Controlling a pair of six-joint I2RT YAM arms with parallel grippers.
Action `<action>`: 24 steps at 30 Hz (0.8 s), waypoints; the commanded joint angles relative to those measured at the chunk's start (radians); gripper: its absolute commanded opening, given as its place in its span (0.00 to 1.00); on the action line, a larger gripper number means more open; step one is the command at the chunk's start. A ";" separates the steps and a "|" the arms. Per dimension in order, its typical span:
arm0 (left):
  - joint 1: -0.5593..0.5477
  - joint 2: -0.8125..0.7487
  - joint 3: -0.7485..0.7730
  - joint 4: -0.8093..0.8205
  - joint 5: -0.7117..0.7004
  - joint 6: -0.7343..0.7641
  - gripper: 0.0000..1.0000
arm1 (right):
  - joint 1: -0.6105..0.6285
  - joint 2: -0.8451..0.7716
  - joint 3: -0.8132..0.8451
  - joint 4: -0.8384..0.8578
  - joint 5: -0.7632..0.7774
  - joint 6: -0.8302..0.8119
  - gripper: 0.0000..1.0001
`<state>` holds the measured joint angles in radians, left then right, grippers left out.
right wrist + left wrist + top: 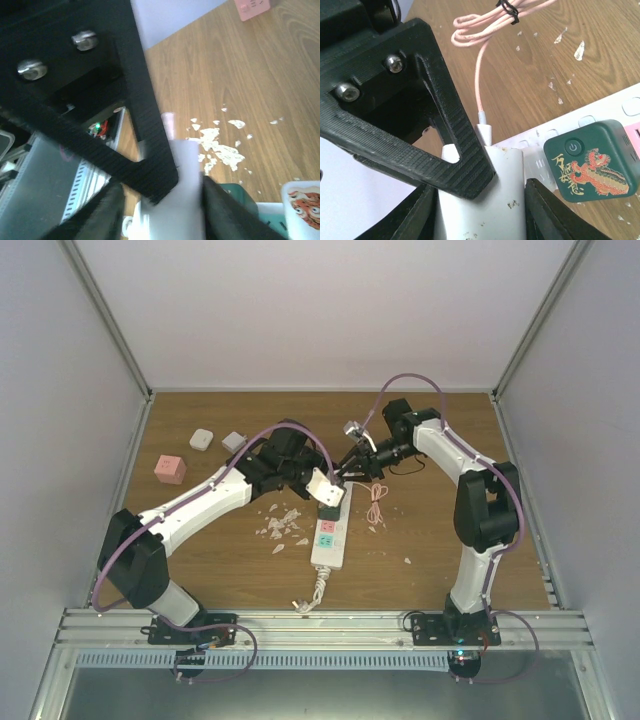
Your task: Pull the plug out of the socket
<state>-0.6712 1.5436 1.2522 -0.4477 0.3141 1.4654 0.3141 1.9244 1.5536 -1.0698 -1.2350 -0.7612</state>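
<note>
The white socket strip (pixel 328 532) lies on the wooden table, its short cord toward the near edge; it also shows in the left wrist view (pixel 555 131). A white plug block (pixel 490 200) with a pink cable (pixel 480 75) is held in the air above the strip's far end. My left gripper (pixel 480 192) is shut on it, both fingers against its sides. My right gripper (pixel 160 192) is opening around this white block (pixel 180 200), which is blurred there. In the top view both grippers, left (pixel 318 488) and right (pixel 345 474), meet at the plug (pixel 322 485).
A dark green cube adapter (pixel 590 160) with a dragon print sits on the strip. The coiled pink cable (pixel 376 502) lies right of the strip. White flakes (pixel 282 525) lie to its left. A pink cube (pixel 169 469) and two small white blocks (pixel 202 438) stand at the back left.
</note>
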 commanded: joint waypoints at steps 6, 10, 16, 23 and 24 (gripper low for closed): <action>0.105 -0.014 0.031 0.034 0.060 -0.059 0.23 | -0.057 -0.007 0.054 -0.059 -0.101 -0.007 0.75; 0.182 -0.007 0.059 0.023 0.136 -0.119 0.23 | -0.108 -0.030 0.042 0.000 -0.098 0.034 0.82; 0.340 0.038 0.112 0.010 0.234 -0.216 0.23 | -0.203 -0.088 -0.032 0.147 -0.094 0.126 0.88; 0.484 0.146 0.153 0.036 0.284 -0.365 0.23 | -0.268 -0.203 -0.192 0.446 0.023 0.288 0.89; 0.498 0.167 0.157 0.041 0.280 -0.390 0.23 | -0.268 -0.219 -0.221 0.484 0.043 0.303 0.90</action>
<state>-0.2245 1.6421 1.3727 -0.4553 0.5339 1.1984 0.0570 1.7821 1.4132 -0.7975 -1.2629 -0.5625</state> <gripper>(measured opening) 0.427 0.894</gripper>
